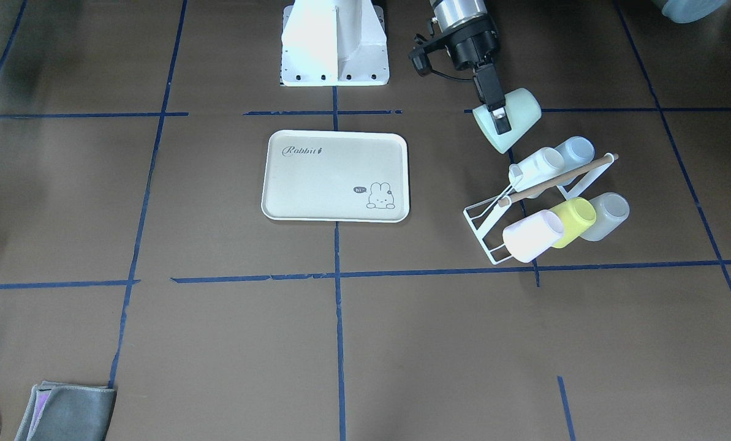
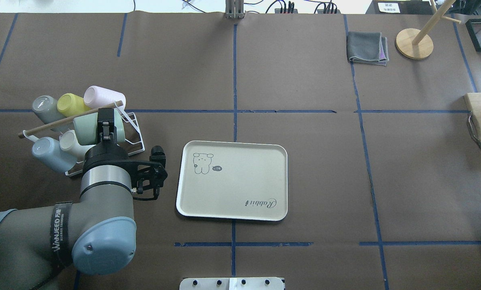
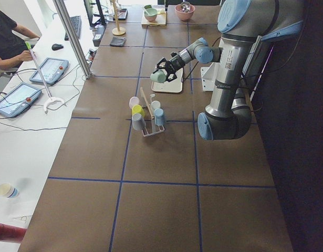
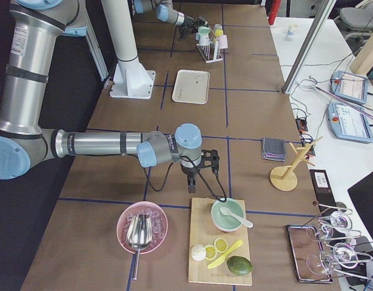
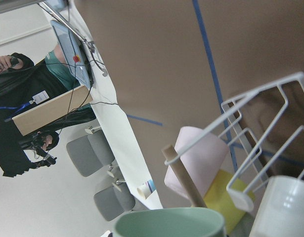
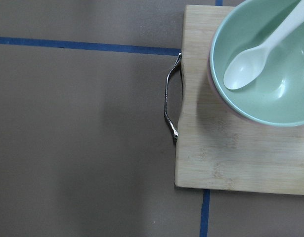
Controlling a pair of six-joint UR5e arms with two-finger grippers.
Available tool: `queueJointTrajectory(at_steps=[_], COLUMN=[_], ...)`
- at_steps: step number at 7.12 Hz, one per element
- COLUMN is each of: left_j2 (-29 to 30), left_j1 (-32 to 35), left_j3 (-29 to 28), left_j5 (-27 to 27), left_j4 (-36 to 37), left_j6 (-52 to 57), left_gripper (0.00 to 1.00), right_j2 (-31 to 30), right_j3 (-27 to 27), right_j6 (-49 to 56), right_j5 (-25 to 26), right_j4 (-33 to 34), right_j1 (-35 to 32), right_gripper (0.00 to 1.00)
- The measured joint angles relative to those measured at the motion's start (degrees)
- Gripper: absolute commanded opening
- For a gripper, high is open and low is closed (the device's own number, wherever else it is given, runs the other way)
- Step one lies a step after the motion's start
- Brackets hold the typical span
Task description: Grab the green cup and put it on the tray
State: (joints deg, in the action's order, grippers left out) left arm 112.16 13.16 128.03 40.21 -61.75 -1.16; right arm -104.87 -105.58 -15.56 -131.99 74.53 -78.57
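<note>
My left gripper (image 1: 501,122) is shut on the pale mint-green cup (image 1: 515,113), fingers on its outer sides, and holds it tilted in the air just behind the white wire rack (image 1: 484,223). From overhead the gripper (image 2: 105,123) and cup (image 2: 88,129) sit over the rack. The cup's rim fills the bottom of the left wrist view (image 5: 169,222). The cream "Rabbit" tray (image 1: 334,177) lies flat mid-table, apart from the cup, with nothing on it. My right gripper (image 4: 192,182) hovers far off near a wooden board; I cannot tell whether it is open or shut.
The rack holds a pink cup (image 1: 532,236), a yellow-green cup (image 1: 575,219), a grey cup (image 1: 609,214), a white cup (image 1: 540,165) and a pale blue cup (image 1: 576,150). A grey cloth (image 2: 367,48) and wooden stand (image 2: 413,43) lie far right. The board (image 6: 231,158) carries a green bowl (image 6: 270,74).
</note>
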Motion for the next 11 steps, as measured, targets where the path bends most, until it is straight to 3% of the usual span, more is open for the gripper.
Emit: queueJointTrajectory(at_steps=[2, 4, 5, 6, 8, 11], left_j2=[0.3, 1.4, 1.8, 2.5, 5.6, 8.2], left_j1=[-1.8, -3.3, -3.6, -3.8, -4.6, -5.4], left_j3=[-2.0, -10.1, -15.0, -20.2, -27.7, -32.5], left_j5=[0.6, 0.6, 0.6, 0.5, 0.3, 0.1], left_j4=[-17.5, -40.0, -51.3, -60.5, -66.7, -69.0], left_j6=[-18.3, -35.9, -40.9, -43.5, -44.7, -45.1], left_gripper=[0.60, 0.53, 0.62, 0.62, 0.62, 0.59], right_j2=[0.0, 0.0, 0.0, 0.0, 0.1, 0.2], right_j3=[-0.1, -0.1, -0.1, -0.1, -0.3, -0.6], right_j6=[0.0, 0.0, 0.0, 0.0, 0.0, 0.0], right_j5=[0.0, -0.1, -0.2, -0.3, -0.5, -0.5], right_j4=[0.0, -0.1, -0.1, -0.1, -0.3, -0.4], right_j1=[0.0, 0.0, 0.0, 0.0, 0.0, 0.0], right_gripper=[1.00, 1.00, 1.00, 1.00, 1.00, 1.00])
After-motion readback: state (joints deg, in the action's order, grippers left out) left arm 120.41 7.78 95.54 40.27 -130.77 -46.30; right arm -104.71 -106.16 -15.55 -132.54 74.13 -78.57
